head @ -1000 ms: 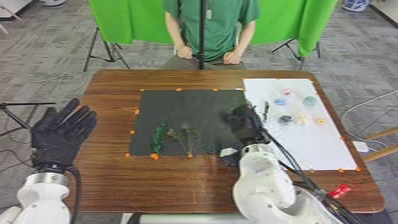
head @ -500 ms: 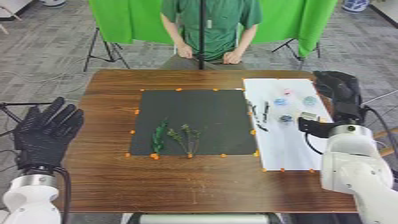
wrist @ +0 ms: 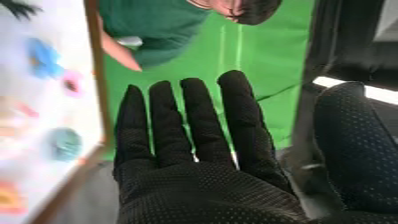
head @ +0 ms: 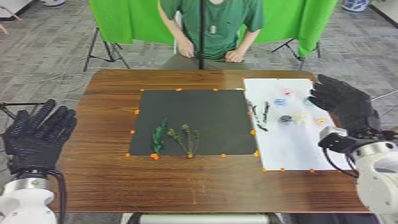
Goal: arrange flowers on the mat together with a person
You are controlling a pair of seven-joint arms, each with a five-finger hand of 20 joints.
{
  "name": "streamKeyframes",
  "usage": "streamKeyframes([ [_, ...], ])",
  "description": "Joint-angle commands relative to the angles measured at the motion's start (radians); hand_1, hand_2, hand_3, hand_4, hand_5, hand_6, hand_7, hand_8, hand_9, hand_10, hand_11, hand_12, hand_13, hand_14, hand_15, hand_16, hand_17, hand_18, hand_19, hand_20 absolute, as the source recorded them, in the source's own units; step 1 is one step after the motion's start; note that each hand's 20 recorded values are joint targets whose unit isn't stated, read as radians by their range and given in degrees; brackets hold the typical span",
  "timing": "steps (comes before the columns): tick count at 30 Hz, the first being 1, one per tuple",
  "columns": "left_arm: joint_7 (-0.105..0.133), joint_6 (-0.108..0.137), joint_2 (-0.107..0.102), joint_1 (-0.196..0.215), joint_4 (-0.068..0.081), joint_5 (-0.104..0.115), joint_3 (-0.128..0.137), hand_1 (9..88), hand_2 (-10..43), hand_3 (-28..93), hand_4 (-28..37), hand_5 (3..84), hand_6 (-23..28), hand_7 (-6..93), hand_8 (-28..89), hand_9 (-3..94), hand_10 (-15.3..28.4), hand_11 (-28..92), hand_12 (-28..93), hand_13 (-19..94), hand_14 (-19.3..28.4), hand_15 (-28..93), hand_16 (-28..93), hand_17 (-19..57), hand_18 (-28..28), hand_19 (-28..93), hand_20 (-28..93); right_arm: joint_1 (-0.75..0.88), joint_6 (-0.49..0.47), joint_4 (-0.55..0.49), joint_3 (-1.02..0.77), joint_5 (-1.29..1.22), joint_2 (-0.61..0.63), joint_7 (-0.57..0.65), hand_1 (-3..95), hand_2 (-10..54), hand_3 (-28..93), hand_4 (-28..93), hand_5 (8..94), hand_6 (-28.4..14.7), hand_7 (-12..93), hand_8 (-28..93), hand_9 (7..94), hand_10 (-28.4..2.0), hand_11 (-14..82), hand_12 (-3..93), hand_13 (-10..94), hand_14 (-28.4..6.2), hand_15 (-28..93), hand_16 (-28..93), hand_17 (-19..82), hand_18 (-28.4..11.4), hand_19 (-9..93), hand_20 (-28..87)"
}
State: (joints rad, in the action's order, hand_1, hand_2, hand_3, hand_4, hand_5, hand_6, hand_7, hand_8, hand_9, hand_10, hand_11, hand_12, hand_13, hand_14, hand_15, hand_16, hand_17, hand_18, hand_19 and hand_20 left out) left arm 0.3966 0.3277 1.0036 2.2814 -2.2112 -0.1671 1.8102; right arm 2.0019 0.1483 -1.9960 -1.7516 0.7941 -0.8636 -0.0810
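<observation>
I see a brown worktop carrying a black mat and white sheet. Fingers straight and spread, my left hand is left of it, my right hand near the sheet's right edge. Green stems lie on the mat, small flowers on the sheet.

One black mat sat mid-frame, one white mat at right. At least six flowers and two dark sprigs lay right — one leafy sprig and thin stems, number unclear, lower left.
</observation>
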Motion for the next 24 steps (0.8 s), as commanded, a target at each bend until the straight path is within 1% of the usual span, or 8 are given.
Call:
streamKeyframes([
  [1, 0.006, 0.014, 0.011, 0.024, -0.001, 0.000, 0.001, 23.5, 15.1, 75, -28.3, 51.5, 9.6, 11.7, -9, 49.0, 16.9, 21, 11, 35, 15.5, 33, -8, -3.3, 14.9, 38, 15, 0.026, -0.114, 0.009, -0.054, -0.024, -0.023, -0.024, 16.9, 9.7, 75, -19, 42.0, -3.3, 11, -8, 39.1, -14.7, 3.9, 17.4, 29, -14.2, 7, 24, 8, -16.0, 32, 11],
  [3, 0.002, 0.016, 0.011, 0.027, -0.002, 0.000, 0.000, 23.5, 15.1, 75, -28.3, 51.1, 9.5, 11.7, -9, 48.5, 16.8, 21, 11, 35, 15.5, 33, -8, -3.3, 14.8, 38, 15, 0.025, -0.114, 0.005, -0.055, -0.020, -0.022, -0.035, 17.5, 7.7, 75, -19, 41.9, -3.1, 11, -8, 39.0, -14.5, 3.9, 16.9, 29, -13.8, 6, 24, 9, -14.7, 30, 11],
  [6, -0.056, 0.040, 0.019, 0.030, -0.011, -0.018, 0.015, 23.6, 15.4, 75, -28.3, 50.4, 9.3, 11.6, -9, 47.4, 16.7, 21, 11, 34, 15.6, 33, -8, -3.4, 14.7, 38, 15, 0.025, -0.121, 0.001, -0.059, -0.011, -0.023, -0.034, 18.1, 5.9, 75, -19, 41.9, -2.8, 11, -8, 39.2, -14.3, 4.0, 16.5, 29, -13.2, 6, 24, 11, -12.5, 26, 10],
  [11, -0.064, 0.049, 0.022, 0.029, -0.013, -0.026, 0.012, 23.5, 16.0, 75, -28.3, 49.3, 9.4, 11.2, -9, 44.1, 16.5, 20, 11, 31, 15.4, 33, -8, -4.1, 14.9, 39, 15, 0.029, -0.142, -0.008, -0.066, -0.009, -0.031, -0.034, 18.9, 4.6, 75, -19, 42.4, -2.8, 12, -8, 38.3, -14.1, 3.7, 16.0, 28, -13.0, 6, 24, 11, -10.2, 22, 10],
  [13, -0.108, 0.071, 0.026, 0.023, -0.014, -0.043, 0.018, 23.5, 16.1, 75, -28.3, 48.7, 9.3, 11.0, -9, 42.0, 16.4, 20, 10, 30, 15.0, 32, -8, -4.5, 14.8, 39, 15, 0.029, -0.142, -0.011, -0.059, -0.006, -0.032, -0.040, 19.0, 4.4, 75, -19, 42.4, -2.8, 12, -8, 38.0, -14.1, 3.7, 15.9, 28, -13.1, 6, 24, 11, -10.0, 21, 10],
  [14, -0.113, 0.078, 0.026, 0.020, -0.013, -0.047, 0.015, 23.5, 16.1, 75, -28.3, 48.2, 9.2, 11.0, -9, 41.0, 16.2, 20, 10, 28, 14.7, 32, -8, -4.7, 14.6, 39, 15, 0.026, -0.142, -0.013, -0.051, -0.009, -0.039, -0.041, 19.0, 4.4, 75, -19, 42.4, -2.8, 12, -8, 37.9, -14.1, 3.7, 15.9, 28, -13.1, 6, 24, 11, -10.0, 21, 10],
  [18, -0.089, 0.100, 0.025, 0.005, -0.012, -0.041, -0.007, 23.4, 16.2, 75, -28.3, 46.3, 9.1, 10.8, -9, 36.6, 15.4, 19, 9, 25, 14.1, 31, -9, -5.7, 14.0, 39, 14, 0.028, -0.164, -0.024, -0.033, -0.006, -0.063, -0.022, 19.0, 4.2, 75, -20, 42.6, -2.8, 12, -8, 37.8, -14.1, 3.8, 16.0, 28, -13.1, 6, 25, 11, -9.9, 21, 11],
  [24, -0.080, 0.088, 0.020, -0.002, -0.008, -0.059, -0.016, 23.6, 15.7, 76, -28.3, 43.0, 8.5, 10.8, -9, 30.1, 14.0, 18, 7, 19, 11.6, 28, -9, -6.7, 13.1, 39, 13, 0.016, -0.177, -0.023, -0.015, -0.006, -0.068, -0.021, 19.0, 4.4, 75, -20, 42.6, -2.7, 12, -8, 37.7, -14.0, 3.7, 15.9, 28, -13.6, 5, 25, 11, -10.0, 20, 11],
])
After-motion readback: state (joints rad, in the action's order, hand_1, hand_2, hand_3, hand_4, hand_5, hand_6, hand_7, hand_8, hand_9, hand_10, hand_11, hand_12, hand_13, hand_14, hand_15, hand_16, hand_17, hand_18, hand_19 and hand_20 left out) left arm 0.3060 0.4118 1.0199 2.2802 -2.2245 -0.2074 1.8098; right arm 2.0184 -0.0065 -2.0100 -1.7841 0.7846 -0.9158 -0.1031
